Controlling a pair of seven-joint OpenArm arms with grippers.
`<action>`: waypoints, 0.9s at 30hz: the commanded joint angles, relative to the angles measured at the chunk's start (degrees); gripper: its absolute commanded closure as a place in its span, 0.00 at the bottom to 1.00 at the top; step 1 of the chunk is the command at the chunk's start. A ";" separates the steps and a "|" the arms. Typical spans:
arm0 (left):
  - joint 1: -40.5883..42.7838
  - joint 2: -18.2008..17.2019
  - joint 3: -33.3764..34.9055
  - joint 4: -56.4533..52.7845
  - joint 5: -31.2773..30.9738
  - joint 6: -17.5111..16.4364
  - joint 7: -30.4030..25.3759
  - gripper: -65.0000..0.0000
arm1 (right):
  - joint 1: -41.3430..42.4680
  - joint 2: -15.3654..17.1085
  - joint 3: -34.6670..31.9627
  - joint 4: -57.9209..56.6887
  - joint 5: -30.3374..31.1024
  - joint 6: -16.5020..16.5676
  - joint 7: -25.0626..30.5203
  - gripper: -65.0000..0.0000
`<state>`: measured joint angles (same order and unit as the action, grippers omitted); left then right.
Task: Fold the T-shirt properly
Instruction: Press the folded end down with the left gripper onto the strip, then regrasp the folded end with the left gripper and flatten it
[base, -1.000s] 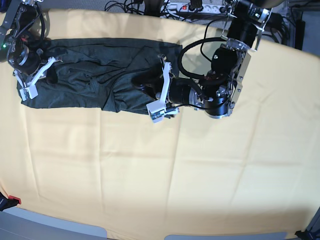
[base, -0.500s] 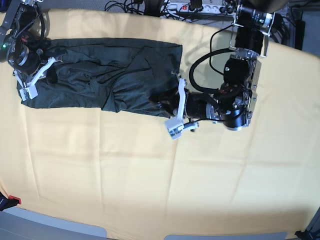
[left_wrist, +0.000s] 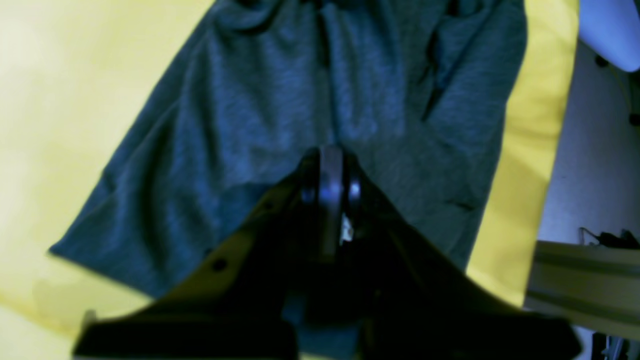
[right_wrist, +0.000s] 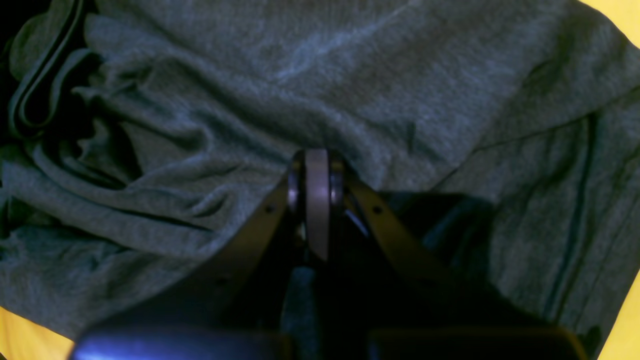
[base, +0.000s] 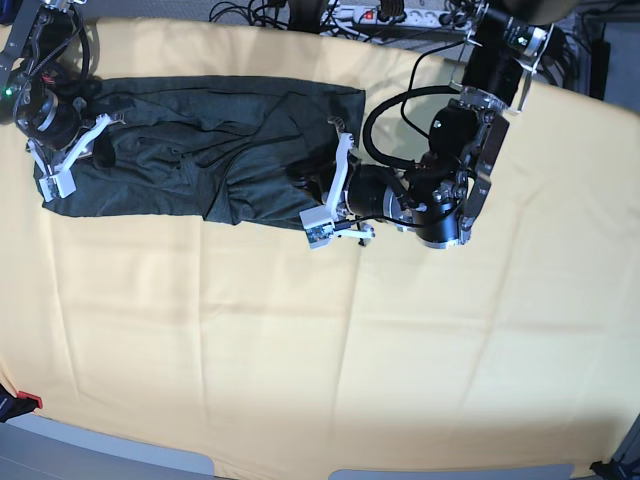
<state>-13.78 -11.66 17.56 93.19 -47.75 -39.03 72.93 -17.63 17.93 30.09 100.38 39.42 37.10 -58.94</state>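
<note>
Here the single T-shirt (base: 200, 150) lies crumpled along the far side of the yellow tablecloth (base: 320, 340), its long axis running left to right in the base view, one end under each arm. The left arm comes down from the far right corner, bends at the elbow and lies low over the cloth, reaching sideways so that the left gripper (base: 331, 190) sits at the shirt's right-hand edge. In the left wrist view that gripper (left_wrist: 330, 170) shows its fingers drawn together into one narrow ridge over the grey knit, though whether any fabric is caught between them cannot be told. The right arm hangs at the far left corner, its dark-fingered right gripper (base: 68, 155) over the shirt's left end. In the right wrist view its fingers (right_wrist: 316, 200) are likewise pressed together, with wrinkled fabric bunched in view; whether they pinch it is unclear. There are two arms, one garment and one cloth, with a power strip (base: 385, 15) and cables behind the table.
</note>
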 joint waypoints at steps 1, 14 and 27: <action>-1.14 0.11 0.04 0.83 -1.46 0.04 -1.36 1.00 | 0.13 0.81 0.28 0.72 -0.48 -0.11 -0.39 1.00; -1.11 0.50 0.46 0.83 -11.43 -0.44 0.48 1.00 | 0.13 0.81 0.28 0.72 -0.48 -1.33 -0.37 1.00; -2.14 0.98 -4.11 0.85 -12.81 -0.97 5.66 1.00 | 0.15 0.81 0.28 0.72 -0.48 -1.33 -0.44 1.00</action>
<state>-14.81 -11.00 13.45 93.19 -58.54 -39.70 79.46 -17.65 17.93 30.09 100.38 39.44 36.03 -58.94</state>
